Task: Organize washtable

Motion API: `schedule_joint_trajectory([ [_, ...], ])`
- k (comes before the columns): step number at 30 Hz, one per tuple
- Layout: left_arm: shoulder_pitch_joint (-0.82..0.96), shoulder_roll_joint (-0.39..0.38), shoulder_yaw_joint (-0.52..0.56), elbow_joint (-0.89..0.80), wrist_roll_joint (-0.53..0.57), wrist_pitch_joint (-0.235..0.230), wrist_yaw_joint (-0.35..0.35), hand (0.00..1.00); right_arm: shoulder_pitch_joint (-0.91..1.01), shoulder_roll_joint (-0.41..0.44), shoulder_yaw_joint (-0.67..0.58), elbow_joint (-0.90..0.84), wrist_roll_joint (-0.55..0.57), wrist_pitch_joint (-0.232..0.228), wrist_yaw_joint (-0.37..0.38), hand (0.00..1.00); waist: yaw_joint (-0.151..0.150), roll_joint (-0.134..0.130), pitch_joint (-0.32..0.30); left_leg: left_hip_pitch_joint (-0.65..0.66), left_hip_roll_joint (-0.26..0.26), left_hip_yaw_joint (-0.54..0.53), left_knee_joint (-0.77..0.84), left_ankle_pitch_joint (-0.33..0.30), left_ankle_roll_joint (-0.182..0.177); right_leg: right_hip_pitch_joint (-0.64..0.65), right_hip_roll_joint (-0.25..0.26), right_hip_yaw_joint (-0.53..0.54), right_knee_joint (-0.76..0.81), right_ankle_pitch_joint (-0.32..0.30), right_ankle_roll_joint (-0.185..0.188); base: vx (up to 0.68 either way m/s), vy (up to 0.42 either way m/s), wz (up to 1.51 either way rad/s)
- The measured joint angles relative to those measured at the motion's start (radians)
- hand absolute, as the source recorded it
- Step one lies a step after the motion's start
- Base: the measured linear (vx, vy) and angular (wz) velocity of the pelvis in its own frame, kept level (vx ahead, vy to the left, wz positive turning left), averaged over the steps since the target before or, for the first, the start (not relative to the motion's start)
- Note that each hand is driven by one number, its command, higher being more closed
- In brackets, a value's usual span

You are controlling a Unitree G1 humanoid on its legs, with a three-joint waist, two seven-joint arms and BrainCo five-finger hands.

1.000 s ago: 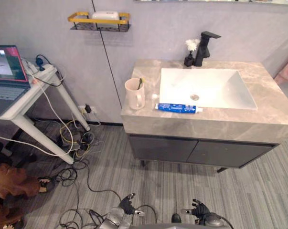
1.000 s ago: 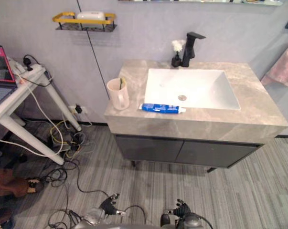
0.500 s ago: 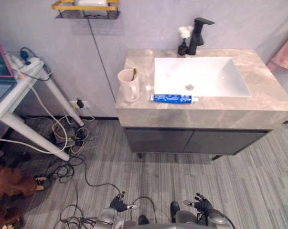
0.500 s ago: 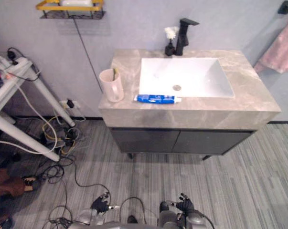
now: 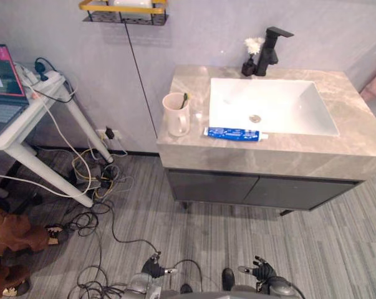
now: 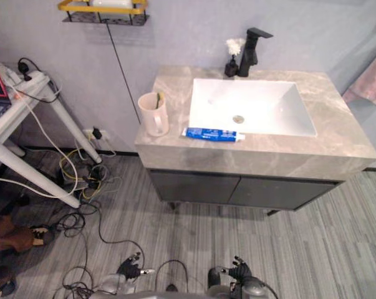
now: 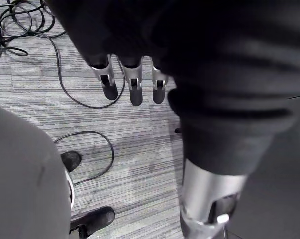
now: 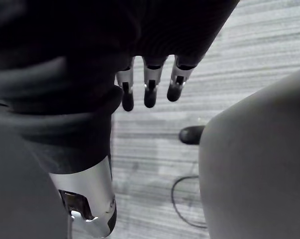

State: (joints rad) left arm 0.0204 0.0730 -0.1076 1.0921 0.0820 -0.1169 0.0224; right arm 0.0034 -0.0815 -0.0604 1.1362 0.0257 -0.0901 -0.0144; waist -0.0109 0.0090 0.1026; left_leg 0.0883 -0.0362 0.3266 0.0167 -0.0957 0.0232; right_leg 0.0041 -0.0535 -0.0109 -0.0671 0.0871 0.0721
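Left hand [image 5: 153, 268] and right hand [image 5: 261, 271] hang low over the floor [image 5: 312, 237], fingers relaxed, both empty, well apart from the washtable [image 5: 269, 159]. Tube [image 5: 234, 134] lies at the basin [image 5: 269, 106] front edge, cup [image 5: 176, 114] near it. Advised: approach squarely, then grasp the tube mid-length

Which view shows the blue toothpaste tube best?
The left eye view: the blue toothpaste tube lies whole on the marble counter before the white basin. The right eye view shows it alike; both wrist views face the grey floor.
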Motion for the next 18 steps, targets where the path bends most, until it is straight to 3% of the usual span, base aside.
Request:
schedule_joint_trajectory([
  [7, 0.0, 0.004, -0.002, -0.001, 0.011, 0.0, 0.002, 0.0, 0.0, 0.001, 0.002, 0.006, 0.0, 0.0, 0.0, 0.0, 0.001, -0.004, -0.002, 0.023, 0.018, -0.009, 0.013, -0.001, -0.001, 0.024, 0.015, 0.0, 0.011, -0.013, -0.019, -0.04, -0.055, -0.01],
  [9, 0.0, 0.009, -0.01, -0.006, 0.012, 0.0, 0.002, 0.0, -0.001, 0.002, 0.012, 0.006, 0.0, -0.001, 0.0, 0.0, 0.005, -0.012, 0.0, 0.002, 0.031, -0.013, 0.077, -0.017, -0.026, 0.008, 0.016, 0.002, 0.061, -0.045, -0.034, -0.08, -0.059, -0.01],
  [12, 0.001, 0.021, -0.017, -0.065, 0.02, 0.001, 0.003, 0.0, 0.001, 0.002, 0.039, 0.007, 0.002, -0.011, -0.001, 0.0, 0.03, -0.037, 0.021, -0.1, 0.058, -0.052, 0.336, -0.038, -0.057, -0.031, -0.002, 0.016, 0.185, -0.115, -0.032, -0.13, -0.08, -0.09],
  [14, 0.002, 0.02, -0.021, -0.098, 0.023, 0.0, 0.006, 0.0, 0.001, -0.006, 0.037, 0.005, 0.001, -0.017, -0.002, 0.0, 0.033, -0.027, 0.037, -0.149, 0.074, -0.077, 0.456, -0.036, -0.059, -0.026, -0.003, 0.014, 0.228, -0.138, -0.029, -0.12, -0.025, 0.02],
  [15, 0.004, 0.016, -0.021, -0.112, 0.026, 0.0, 0.007, 0.0, 0.001, -0.009, 0.032, 0.0, 0.001, -0.018, -0.003, 0.0, 0.035, -0.021, 0.043, -0.155, 0.078, -0.08, 0.485, -0.029, -0.07, -0.027, -0.004, 0.016, 0.249, -0.146, -0.035, -0.13, 0.01, 0.0],
  [17, 0.002, 0.009, -0.021, -0.14, 0.029, 0.0, 0.007, 0.0, 0.003, -0.015, 0.022, -0.009, 0.001, -0.018, -0.004, 0.0, 0.04, -0.022, 0.059, -0.189, 0.077, -0.078, 0.549, 0.014, -0.132, -0.039, -0.02, 0.024, 0.273, -0.151, -0.04, -0.12, 0.024, -0.03],
  [18, -0.005, 0.002, -0.023, -0.162, 0.029, -0.001, 0.007, 0.0, 0.005, -0.023, 0.02, -0.017, 0.001, -0.018, -0.003, 0.0, 0.052, -0.03, 0.07, -0.243, 0.069, -0.078, 0.601, 0.08, -0.145, -0.062, -0.03, 0.056, 0.278, -0.148, -0.044, -0.11, 0.01, 0.0],
])
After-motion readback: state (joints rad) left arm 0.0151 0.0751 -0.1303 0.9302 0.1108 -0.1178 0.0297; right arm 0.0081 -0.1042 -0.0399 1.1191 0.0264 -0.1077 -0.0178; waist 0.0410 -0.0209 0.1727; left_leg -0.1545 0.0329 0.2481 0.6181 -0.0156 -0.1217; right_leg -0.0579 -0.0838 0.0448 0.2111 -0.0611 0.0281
